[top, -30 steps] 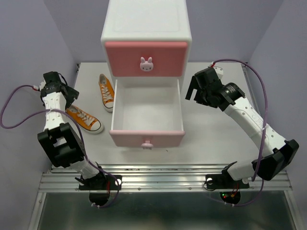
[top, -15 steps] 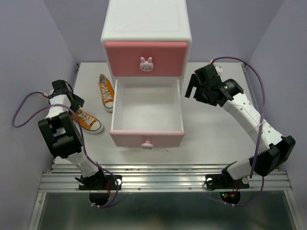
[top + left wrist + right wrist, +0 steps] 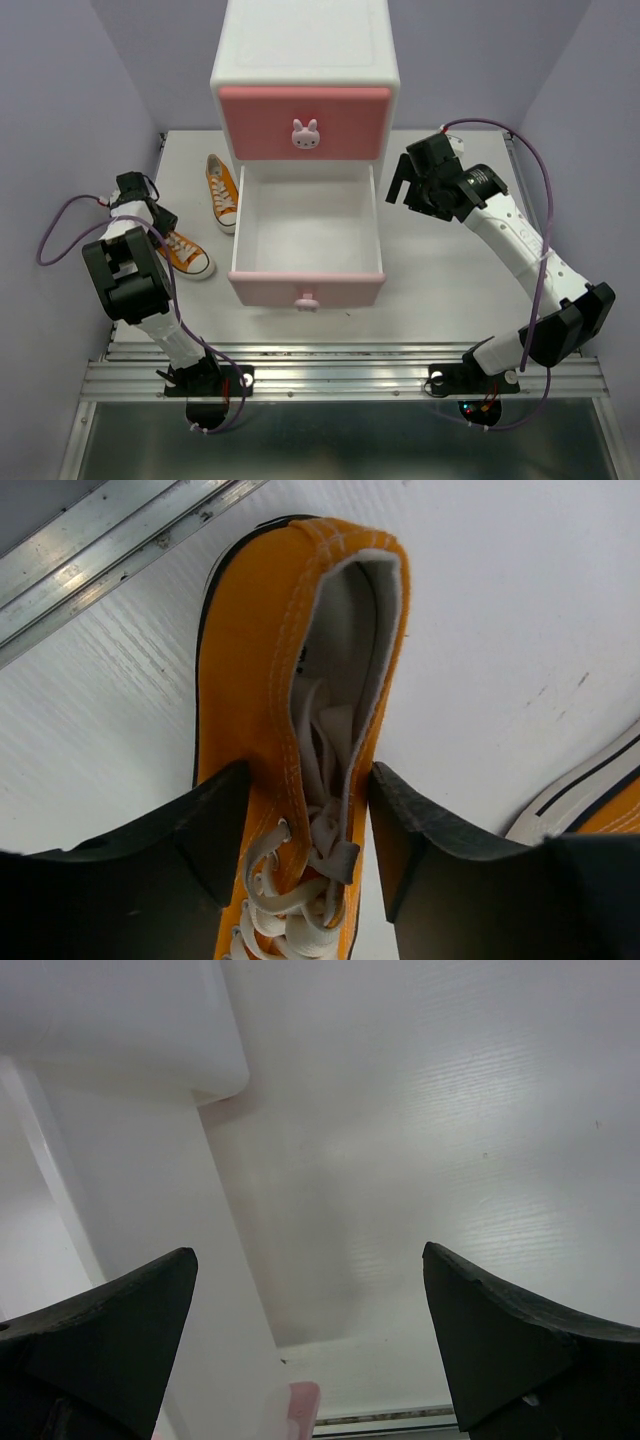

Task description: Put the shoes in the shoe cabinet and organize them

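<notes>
Your left gripper [image 3: 308, 780] presses its jaws on both sides of an orange shoe [image 3: 260, 680] left of the cabinet [image 3: 305, 60]. Its mate [image 3: 222, 190] lies nearer the cabinet. Your right gripper [image 3: 307, 1255] hangs wide open right of the open drawer [image 3: 308, 282].

A robot lab booth: plain lilac walls [image 3: 60, 80], aluminium mounting rail [image 3: 340, 375].
</notes>
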Available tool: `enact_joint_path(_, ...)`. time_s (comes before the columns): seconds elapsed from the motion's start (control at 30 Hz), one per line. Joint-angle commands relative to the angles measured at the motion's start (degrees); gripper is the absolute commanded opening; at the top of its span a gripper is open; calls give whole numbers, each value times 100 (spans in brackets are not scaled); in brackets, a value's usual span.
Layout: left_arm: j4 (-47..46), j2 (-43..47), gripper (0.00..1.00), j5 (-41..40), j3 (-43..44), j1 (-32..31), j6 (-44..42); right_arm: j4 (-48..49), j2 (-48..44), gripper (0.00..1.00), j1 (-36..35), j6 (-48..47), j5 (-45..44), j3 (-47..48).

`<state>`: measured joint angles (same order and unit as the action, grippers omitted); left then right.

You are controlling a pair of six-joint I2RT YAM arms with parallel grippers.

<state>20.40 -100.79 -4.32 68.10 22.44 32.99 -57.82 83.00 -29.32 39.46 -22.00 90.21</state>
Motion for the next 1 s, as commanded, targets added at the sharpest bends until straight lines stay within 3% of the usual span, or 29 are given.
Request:
enact_joint_path(0.0, -72, 104, 58, 80, -419, -99, 243, 122, 41, 100, 32, -44, -41, 119)
enact_joint_path(0.13, -54, 174, 37, 54, -525, -117, 295, 122, 67, 100, 32, -123, -68, 181)
enact_joint_path(0.2, -37, 235, 7, 71, -473, -117, 313, 122, 76, 100, 32, -132, -24, 172)
enact_joint_path(0.23, 68, 253, 0, 63, -420, -125, 313, 131, 76, 100, 32, -123, -6, 155)
enact_joint_path(0.53, 701, 1412, 0, 405, 221, -125, 84, 192, -65, 100, 32, 52, -173, 49)
enact_joint_path(0.7, 859, 2186, 0, 1196, 590, -125, 242, 271, -205, 100, 84, 123, -217, -4)
enact_joint_path(0.9, 1501, 2907, 0, 757, 1476, -125, 182, 298, -416, 100, 84, 132, -323, -56)
enact_joint_path(0.97, 1406, 2942, 0, 993, 1811, -125, 15, 315, -478, 100, 137, 141, -331, -92)
